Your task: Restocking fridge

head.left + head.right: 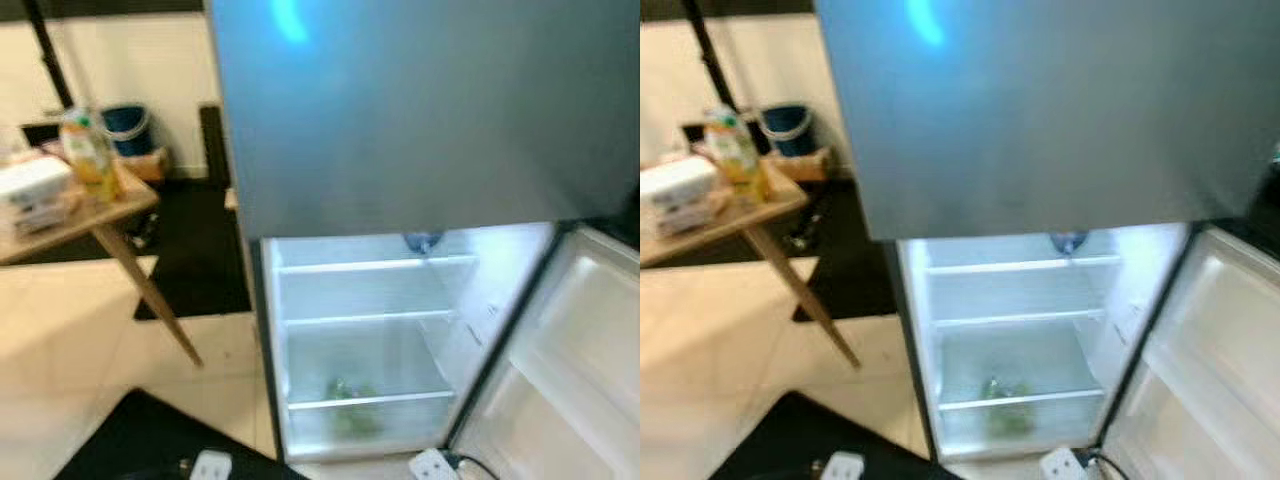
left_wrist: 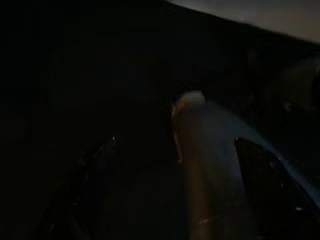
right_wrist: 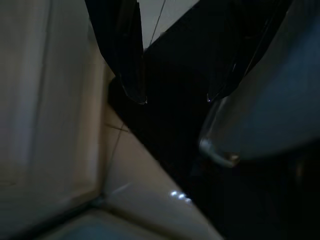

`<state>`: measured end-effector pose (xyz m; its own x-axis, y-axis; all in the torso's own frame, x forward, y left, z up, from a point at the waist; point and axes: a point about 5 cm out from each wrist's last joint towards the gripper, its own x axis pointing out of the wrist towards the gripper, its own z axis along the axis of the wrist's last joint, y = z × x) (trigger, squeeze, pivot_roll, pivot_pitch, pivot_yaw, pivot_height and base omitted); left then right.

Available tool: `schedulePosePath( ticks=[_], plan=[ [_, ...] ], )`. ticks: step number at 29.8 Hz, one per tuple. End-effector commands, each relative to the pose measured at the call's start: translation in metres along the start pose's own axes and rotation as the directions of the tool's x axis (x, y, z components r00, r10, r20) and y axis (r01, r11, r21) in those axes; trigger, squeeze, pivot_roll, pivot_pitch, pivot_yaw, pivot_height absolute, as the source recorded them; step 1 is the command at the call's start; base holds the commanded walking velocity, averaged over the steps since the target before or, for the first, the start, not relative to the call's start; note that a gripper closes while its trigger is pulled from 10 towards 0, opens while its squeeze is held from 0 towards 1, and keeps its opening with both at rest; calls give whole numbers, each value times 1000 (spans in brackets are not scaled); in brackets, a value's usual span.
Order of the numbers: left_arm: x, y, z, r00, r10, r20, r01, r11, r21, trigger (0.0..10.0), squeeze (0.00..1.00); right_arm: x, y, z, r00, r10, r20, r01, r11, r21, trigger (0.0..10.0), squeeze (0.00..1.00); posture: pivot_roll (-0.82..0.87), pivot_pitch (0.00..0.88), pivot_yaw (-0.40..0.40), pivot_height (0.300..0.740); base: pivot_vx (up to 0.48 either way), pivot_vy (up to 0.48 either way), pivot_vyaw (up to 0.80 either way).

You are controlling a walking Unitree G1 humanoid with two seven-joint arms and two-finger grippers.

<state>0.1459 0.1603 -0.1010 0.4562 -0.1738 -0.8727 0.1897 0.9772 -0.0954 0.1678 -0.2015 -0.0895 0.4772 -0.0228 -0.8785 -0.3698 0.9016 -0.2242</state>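
At the upper left of the head view a yellow bottle (image 1: 90, 155) and white boxes (image 1: 35, 192) were seen waiting on the wooden table (image 1: 125, 210), presumably stock to be carried over. At centre the fridge (image 1: 370, 340) was left open, door (image 1: 560, 370) swung to the lower right, with something green (image 1: 350, 405) on its lowest shelf. The right gripper (image 3: 175, 95) was hung with fingers spread and empty, and the left gripper (image 2: 170, 165) was shown spread in the dark.

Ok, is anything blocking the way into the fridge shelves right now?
Nothing visible does. The lower door stands swung open to the right, and the lit shelves face the camera. Something green sits low inside and a blue item up top.
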Motion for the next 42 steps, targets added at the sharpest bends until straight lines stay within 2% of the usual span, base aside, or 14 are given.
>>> schedulePosePath(
  ticks=[1,11,34,42],
  plan=[
    [0,-3,-3,1000,-8,-15,8,1000,2,10000,0,-1,6,-14,999,17,-44,-16,1000,17,10000,0,-36,21,-29,740,-446,0,0],
    [0,-5,-5,1000,-15,-18,15,1000,-10,10000,0,-2,5,-17,999,13,-52,-12,1000,17,10000,0,-42,24,-33,740,-401,0,0],
    [0,-5,-2,999,-45,-1,45,999,-21,10000,0,-3,5,-20,998,12,-59,-10,999,47,10000,0,-45,23,-28,740,0,0,0],
    [0,-3,-3,999,-40,-2,40,999,-21,10000,0,-2,5,-17,998,23,-57,-20,999,45,10000,0,-36,14,-31,740,0,0,-800]
  ],
)
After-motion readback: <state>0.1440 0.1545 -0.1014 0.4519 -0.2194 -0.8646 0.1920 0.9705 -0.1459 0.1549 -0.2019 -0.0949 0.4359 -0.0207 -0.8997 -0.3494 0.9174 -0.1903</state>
